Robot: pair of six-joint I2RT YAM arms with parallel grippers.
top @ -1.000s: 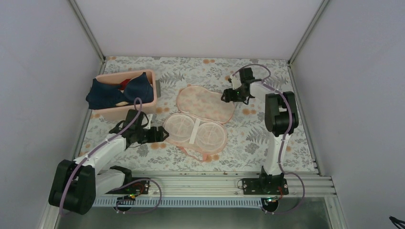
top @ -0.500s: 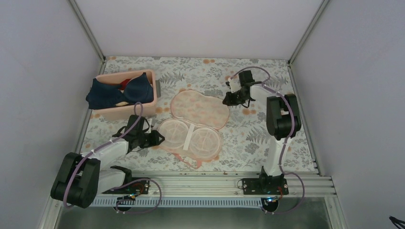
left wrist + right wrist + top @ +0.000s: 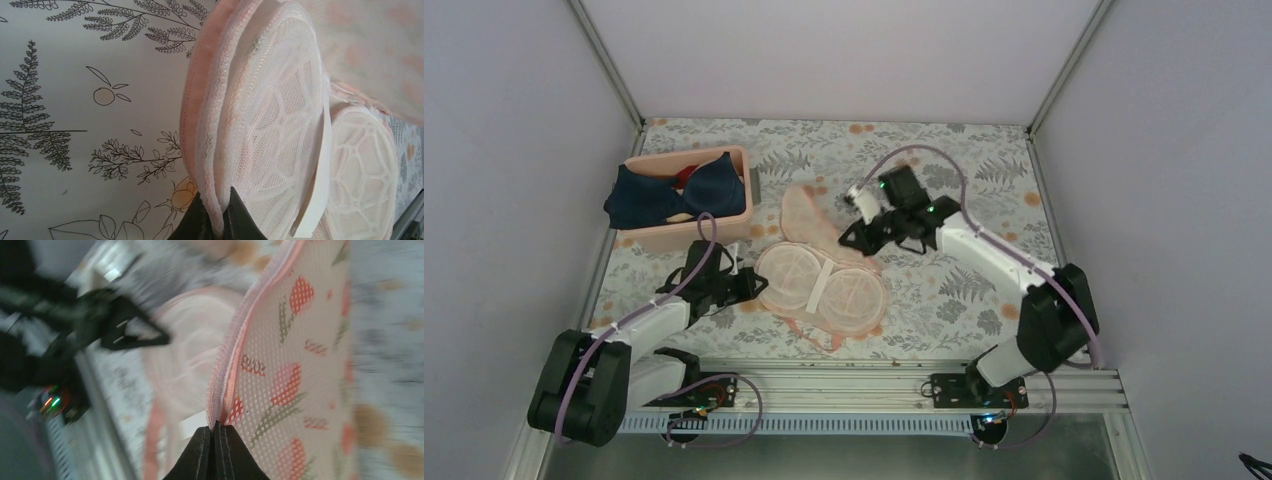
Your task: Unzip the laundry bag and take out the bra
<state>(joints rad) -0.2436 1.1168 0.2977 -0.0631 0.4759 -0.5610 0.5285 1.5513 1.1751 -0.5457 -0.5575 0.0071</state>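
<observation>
The laundry bag (image 3: 824, 288) lies unzipped mid-table, and its lower half shows two white mesh domes. Its peach printed lid (image 3: 807, 215) is raised and folded over behind them. My left gripper (image 3: 754, 283) is shut on the left rim of the lower half; in the left wrist view the jaws (image 3: 218, 227) pinch the pink and white edging (image 3: 210, 140). My right gripper (image 3: 852, 240) is shut on the lid's zip edge, and the right wrist view shows it (image 3: 216, 429) clamping the printed mesh (image 3: 290, 370). The navy bra (image 3: 674, 192) lies in the pink bin (image 3: 736, 226) at the back left.
A red garment (image 3: 686, 176) shows behind the bra in the bin. The floral table cover (image 3: 984, 300) lies under everything. Grey walls close in three sides, and a metal rail (image 3: 844, 385) with the arm bases runs along the near edge.
Both grippers have shut. The right arm has swung from the back right toward the centre, dragging the lid's edge with it so the lid folds over. The bag has slid slightly left.
</observation>
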